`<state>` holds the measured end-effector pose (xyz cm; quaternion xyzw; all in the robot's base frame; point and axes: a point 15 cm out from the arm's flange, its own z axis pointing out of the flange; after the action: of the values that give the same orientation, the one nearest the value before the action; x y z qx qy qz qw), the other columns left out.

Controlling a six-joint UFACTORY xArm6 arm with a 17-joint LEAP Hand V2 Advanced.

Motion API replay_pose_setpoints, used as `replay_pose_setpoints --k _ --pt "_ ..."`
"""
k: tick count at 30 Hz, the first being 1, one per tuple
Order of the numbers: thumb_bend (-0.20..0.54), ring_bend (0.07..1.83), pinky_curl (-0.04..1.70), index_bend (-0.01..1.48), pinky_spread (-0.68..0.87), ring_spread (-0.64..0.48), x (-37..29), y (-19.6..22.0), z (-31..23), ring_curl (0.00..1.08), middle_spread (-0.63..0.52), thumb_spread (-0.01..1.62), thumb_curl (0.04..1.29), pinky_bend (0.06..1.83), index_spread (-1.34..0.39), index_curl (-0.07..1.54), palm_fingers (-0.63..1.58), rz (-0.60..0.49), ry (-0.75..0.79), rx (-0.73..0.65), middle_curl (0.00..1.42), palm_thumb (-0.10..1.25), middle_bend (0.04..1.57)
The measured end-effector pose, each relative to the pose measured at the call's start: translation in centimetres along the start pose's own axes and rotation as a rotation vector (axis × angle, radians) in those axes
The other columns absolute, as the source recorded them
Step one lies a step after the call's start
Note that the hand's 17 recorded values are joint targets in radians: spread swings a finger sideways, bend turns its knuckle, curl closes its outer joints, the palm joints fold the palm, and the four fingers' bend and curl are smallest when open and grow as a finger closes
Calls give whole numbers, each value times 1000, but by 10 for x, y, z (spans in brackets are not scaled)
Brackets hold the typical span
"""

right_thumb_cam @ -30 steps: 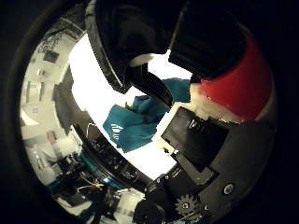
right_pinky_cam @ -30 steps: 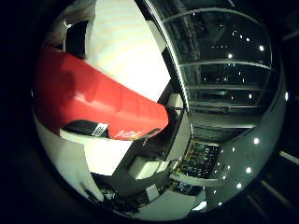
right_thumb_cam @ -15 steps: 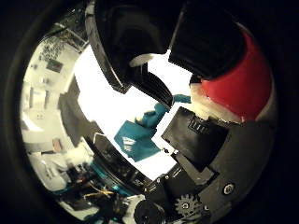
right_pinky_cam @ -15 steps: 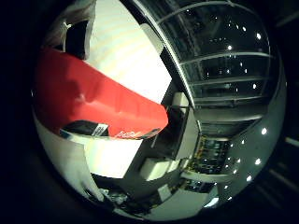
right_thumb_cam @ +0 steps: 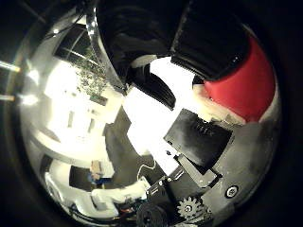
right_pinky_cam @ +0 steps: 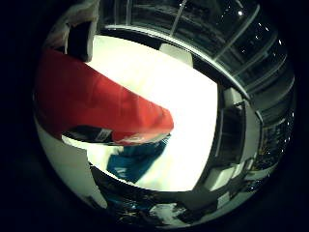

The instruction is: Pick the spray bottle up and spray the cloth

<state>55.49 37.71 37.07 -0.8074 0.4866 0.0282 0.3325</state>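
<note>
The red spray bottle [right_pinky_cam: 96, 106] is held in the curled hand [right_thumb_cam: 199, 142] above the teal cloth [right_pinky_cam: 135, 162] on the white desk [right_pinky_cam: 193, 121].

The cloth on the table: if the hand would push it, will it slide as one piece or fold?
The cloth lies rumpled in folds on the white table, so it is probably floppy and would likely bunch up rather than slide whole. It looks thin, so probably light, and unlikely to roll or tip.
</note>
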Motion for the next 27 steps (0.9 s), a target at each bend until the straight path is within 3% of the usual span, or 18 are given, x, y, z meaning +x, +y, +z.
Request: replay_pose_setpoints --k 14,27 --pt "-16 1466 1435 1133 -129 -186 -7 4 64 696 -114 823 887 1042 -236 835 1143 42 -316 83 688 1001 1417" --pt "-17 1469 1436 1126 -129 -184 -20 53 116 694 -115 793 892 1040 -238 842 1145 90 -554 60 687 996 1415"
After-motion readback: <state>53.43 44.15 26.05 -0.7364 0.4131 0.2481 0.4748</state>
